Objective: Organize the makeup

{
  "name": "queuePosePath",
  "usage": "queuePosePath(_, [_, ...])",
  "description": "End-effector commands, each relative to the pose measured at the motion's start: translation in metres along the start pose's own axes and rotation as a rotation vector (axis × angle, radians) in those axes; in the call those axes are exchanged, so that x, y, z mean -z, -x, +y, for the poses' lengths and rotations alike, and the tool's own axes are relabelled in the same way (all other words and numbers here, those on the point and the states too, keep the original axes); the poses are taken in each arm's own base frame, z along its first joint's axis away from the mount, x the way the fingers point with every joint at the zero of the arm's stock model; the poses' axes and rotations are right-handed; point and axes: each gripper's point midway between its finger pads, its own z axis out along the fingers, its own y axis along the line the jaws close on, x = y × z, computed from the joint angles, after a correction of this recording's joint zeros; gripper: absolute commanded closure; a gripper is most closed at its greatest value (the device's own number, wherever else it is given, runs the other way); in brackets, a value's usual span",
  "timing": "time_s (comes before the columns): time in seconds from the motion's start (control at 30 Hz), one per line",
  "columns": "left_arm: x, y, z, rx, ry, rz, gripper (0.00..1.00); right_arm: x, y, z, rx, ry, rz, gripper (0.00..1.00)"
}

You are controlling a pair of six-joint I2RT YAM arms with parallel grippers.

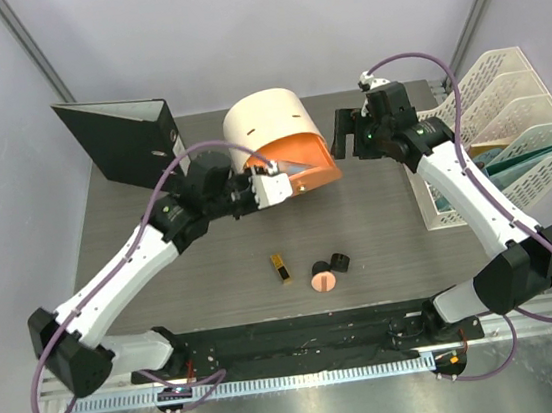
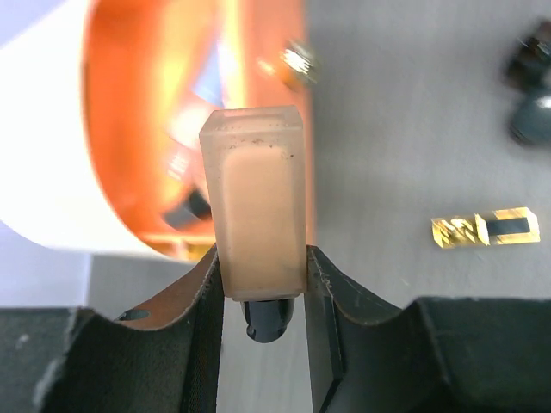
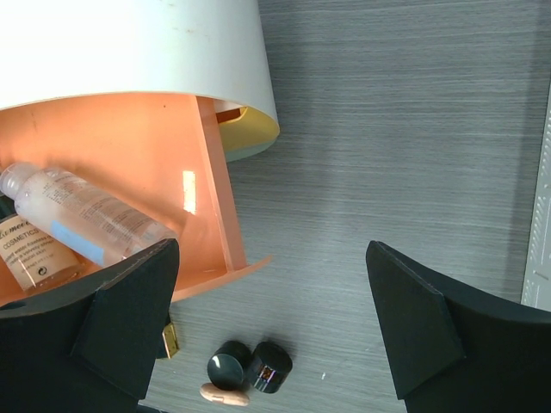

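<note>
My left gripper (image 1: 275, 184) is shut on a peach bottle (image 2: 258, 206), gripping it low on the body. Its black cap (image 2: 269, 318) points back toward the wrist, and the bottle sits just in front of the open orange mouth of the cream-and-orange box (image 1: 277, 136). Inside the box (image 3: 112, 146) lie a clear bottle (image 3: 86, 215) and a labelled peach one (image 3: 30, 258). On the table lie a black-gold lipstick (image 1: 281, 268), two black jars (image 1: 340, 261) (image 1: 320, 269) and a round pink compact (image 1: 324, 281). My right gripper (image 1: 346, 135) hovers open and empty at the box's right side.
A black binder (image 1: 127, 139) stands at the back left. A white file rack (image 1: 509, 137) holding teal folders sits along the table's right edge. The box stands upright at the back centre.
</note>
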Motion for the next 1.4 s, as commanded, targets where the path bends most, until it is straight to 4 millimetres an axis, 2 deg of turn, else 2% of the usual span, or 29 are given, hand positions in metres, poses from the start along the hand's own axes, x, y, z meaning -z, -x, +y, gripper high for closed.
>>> queuePosePath(0.0, [-0.009,0.052,0.058,-0.019,0.125,-0.138,1.00,0.012,0.014,0.005,0.001,0.031,-0.068,0.05])
queuePosePath(0.03, [-0.006,0.062,0.070,-0.028,0.150,-0.158,1.00,0.012,0.014,0.004,0.001,0.029,-0.068,0.05])
queuePosePath(0.13, [-0.016,0.073,0.088,-0.050,0.163,-0.163,1.00,0.013,0.012,0.003,0.001,0.027,-0.069,0.05])
queuePosePath(0.2, [-0.022,0.075,0.092,-0.066,0.151,-0.154,1.00,0.014,0.012,0.003,0.000,0.028,-0.072,0.05])
queuePosePath(0.23, [-0.032,0.072,0.093,-0.067,0.135,-0.136,1.00,0.014,0.010,0.002,0.001,0.026,-0.068,0.05])
queuePosePath(0.3, [-0.036,0.075,0.099,-0.083,0.126,-0.122,1.00,0.015,0.009,0.002,-0.001,0.027,-0.069,0.05])
queuePosePath(0.33, [-0.045,0.070,0.097,-0.081,0.105,-0.103,1.00,0.015,0.008,0.001,-0.005,0.026,-0.067,0.05])
queuePosePath(0.5, [-0.059,0.064,0.089,-0.115,0.026,-0.070,0.92,0.015,0.010,0.002,-0.003,0.029,-0.071,0.05])
queuePosePath(0.6, [-0.064,0.058,0.084,-0.110,0.003,-0.049,0.86,0.016,0.014,0.002,0.002,0.028,-0.080,0.05])
queuePosePath(0.7, [-0.067,0.053,0.080,-0.106,-0.006,-0.043,0.69,0.015,0.013,0.002,0.003,0.029,-0.076,0.05])
queuePosePath(0.73, [-0.068,0.055,0.082,-0.110,0.008,-0.050,0.60,0.014,0.014,0.002,0.004,0.029,-0.075,0.05])
queuePosePath(0.83, [-0.071,0.048,0.083,-0.108,0.032,-0.034,0.48,0.014,0.015,0.002,0.004,0.028,-0.076,0.05])
queuePosePath(0.9, [-0.074,0.047,0.088,-0.108,0.049,-0.031,0.44,0.013,0.016,0.002,0.006,0.028,-0.076,0.05])
queuePosePath(1.07, [-0.076,0.050,0.102,-0.100,0.108,-0.025,0.36,0.010,0.018,0.003,0.001,0.026,-0.074,0.05])
queuePosePath(1.2, [-0.069,0.057,0.115,-0.101,0.167,-0.034,0.32,0.009,0.017,0.009,0.000,0.058,-0.063,0.05])
queuePosePath(1.33, [-0.045,0.075,0.128,-0.114,0.242,-0.093,0.31,0.008,0.017,0.008,-0.001,0.056,-0.060,0.05])
queuePosePath(1.37, [-0.033,0.082,0.129,-0.120,0.253,-0.119,0.31,0.008,0.017,0.009,-0.002,0.057,-0.060,0.05])
